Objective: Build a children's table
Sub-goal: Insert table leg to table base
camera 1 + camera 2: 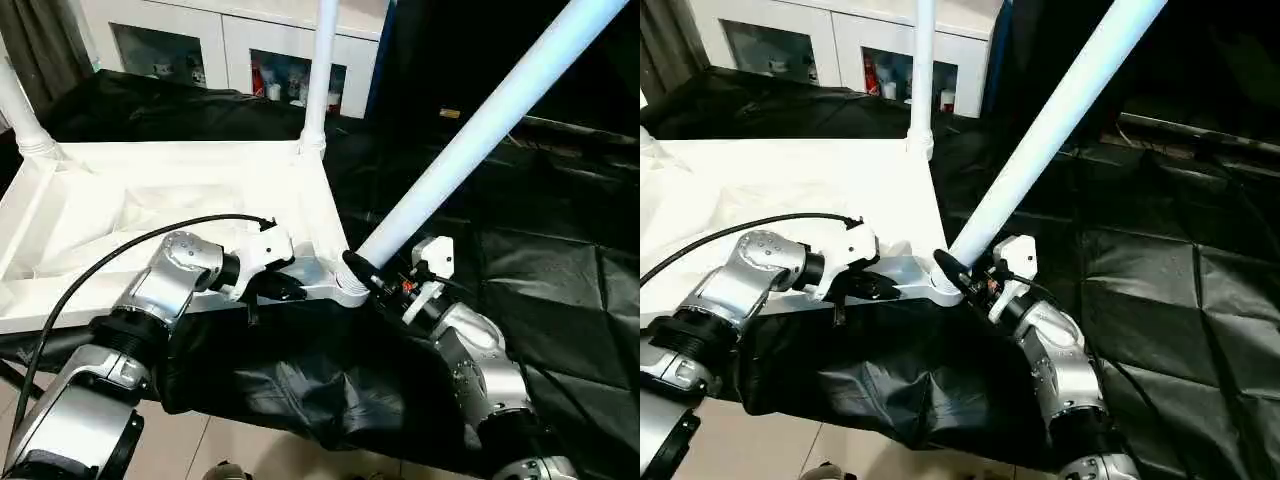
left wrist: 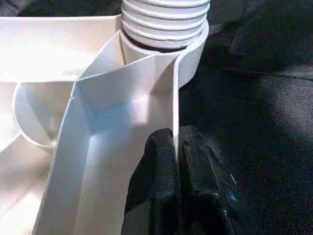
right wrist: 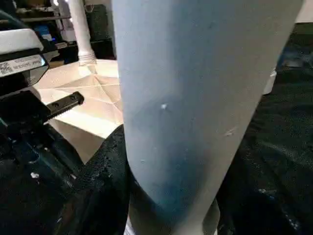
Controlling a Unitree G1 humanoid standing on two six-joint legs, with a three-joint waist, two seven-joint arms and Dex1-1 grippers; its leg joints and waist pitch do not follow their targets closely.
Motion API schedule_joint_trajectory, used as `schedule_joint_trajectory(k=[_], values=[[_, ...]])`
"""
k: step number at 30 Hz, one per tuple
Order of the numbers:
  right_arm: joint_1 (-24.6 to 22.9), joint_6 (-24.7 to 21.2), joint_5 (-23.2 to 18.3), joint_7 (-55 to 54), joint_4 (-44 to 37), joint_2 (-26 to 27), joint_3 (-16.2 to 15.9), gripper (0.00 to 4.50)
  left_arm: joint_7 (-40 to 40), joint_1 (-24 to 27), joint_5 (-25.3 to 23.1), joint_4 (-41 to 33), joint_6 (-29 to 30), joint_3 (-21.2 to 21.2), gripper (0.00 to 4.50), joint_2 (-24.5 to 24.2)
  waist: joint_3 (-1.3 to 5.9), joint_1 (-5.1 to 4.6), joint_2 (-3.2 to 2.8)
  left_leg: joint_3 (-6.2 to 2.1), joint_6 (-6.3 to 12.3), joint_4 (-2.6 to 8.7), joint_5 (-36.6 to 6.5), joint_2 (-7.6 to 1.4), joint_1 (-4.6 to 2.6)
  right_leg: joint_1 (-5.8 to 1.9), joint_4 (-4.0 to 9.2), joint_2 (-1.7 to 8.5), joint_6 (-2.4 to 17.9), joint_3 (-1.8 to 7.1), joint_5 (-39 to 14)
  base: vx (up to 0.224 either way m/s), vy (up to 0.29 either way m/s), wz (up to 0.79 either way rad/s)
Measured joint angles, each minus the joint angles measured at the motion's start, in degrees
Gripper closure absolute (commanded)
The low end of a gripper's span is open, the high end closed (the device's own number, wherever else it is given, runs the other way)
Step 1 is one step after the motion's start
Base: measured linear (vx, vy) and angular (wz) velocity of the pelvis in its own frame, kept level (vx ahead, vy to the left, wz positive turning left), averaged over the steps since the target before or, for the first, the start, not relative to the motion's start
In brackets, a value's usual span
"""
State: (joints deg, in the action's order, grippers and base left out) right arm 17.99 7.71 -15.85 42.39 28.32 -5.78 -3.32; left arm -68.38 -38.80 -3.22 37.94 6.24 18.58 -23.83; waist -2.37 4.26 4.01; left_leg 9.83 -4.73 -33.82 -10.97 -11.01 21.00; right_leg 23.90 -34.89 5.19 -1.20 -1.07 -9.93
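The children's table top (image 1: 150, 200) lies upside down on the black-draped work table, ribbed underside up. Two white legs (image 1: 322, 70) (image 1: 18, 110) stand upright in its far corner sockets. A third long white leg (image 1: 480, 120) leans up and to the right, its threaded lower end (image 2: 166, 19) at the near right corner socket (image 1: 345, 293). My right gripper (image 1: 372, 275) is shut on this leg just above the socket, one black finger (image 3: 105, 161) against the tube. My left gripper (image 1: 285, 288) is shut on the top's thin rim wall (image 2: 174, 98) just beside that socket.
The black cloth (image 1: 560, 300) covers the work table to the right and hangs over its front edge. A white cabinet (image 1: 240, 50) with glass doors stands behind. A black cable (image 1: 120, 250) arcs over my left forearm. Tiled floor shows below the front edge.
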Motion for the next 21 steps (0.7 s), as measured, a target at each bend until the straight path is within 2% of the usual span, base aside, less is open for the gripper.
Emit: schedule_joint_trajectory(k=[9, 12, 16, 21], values=[[5.5, -1.6, 2.2, 7.8, 4.5, -4.2, -2.8, 2.61, -1.6, 0.3, 0.0, -0.5, 0.0, 0.0, 4.5, -1.1, 0.19, -0.79, 0.29, 0.01, 0.0, 0.07, 0.0, 0.0, 0.0, -0.01, 0.02, 0.0, -0.1, 0.01, -0.1, 0.0, 0.0, 0.0], [7.8, -2.8, 2.9, 11.5, 6.0, -5.9, -4.5, 2.61, -2.8, 0.7, 0.0, -1.3, -0.1, 0.3, 4.5, -2.0, 0.41, -0.89, 0.62, 0.01, 0.0, 0.16, 0.0, 0.0, -0.01, -0.03, 0.02, -0.02, -0.1, 0.0, -0.2, 0.0, 0.0, 0.0], [10.7, -2.8, 3.3, 14.3, 9.2, -6.1, -5.2, 2.61, -3.7, 1.1, -0.1, -2.0, -0.1, 0.8, 4.5, -2.9, 0.76, -1.08, 1.13, 0.01, 0.0, 0.28, 0.0, -0.02, -0.09, -0.18, -0.01, -0.07, 0.0, 0.0, -0.4, 0.0, 0.0, 0.0], [15.0, -3.2, 5.0, 15.9, 13.9, -5.7, -6.3, 2.61, -3.9, 1.1, -0.7, -2.6, -0.3, 1.4, 4.5, -3.7, 0.92, -1.56, 1.37, 0.01, -0.02, 0.33, 0.0, -0.05, -0.2, -0.19, -0.02, -0.1, 0.0, -0.02, -0.4, 0.0, 0.0, 0.0]])
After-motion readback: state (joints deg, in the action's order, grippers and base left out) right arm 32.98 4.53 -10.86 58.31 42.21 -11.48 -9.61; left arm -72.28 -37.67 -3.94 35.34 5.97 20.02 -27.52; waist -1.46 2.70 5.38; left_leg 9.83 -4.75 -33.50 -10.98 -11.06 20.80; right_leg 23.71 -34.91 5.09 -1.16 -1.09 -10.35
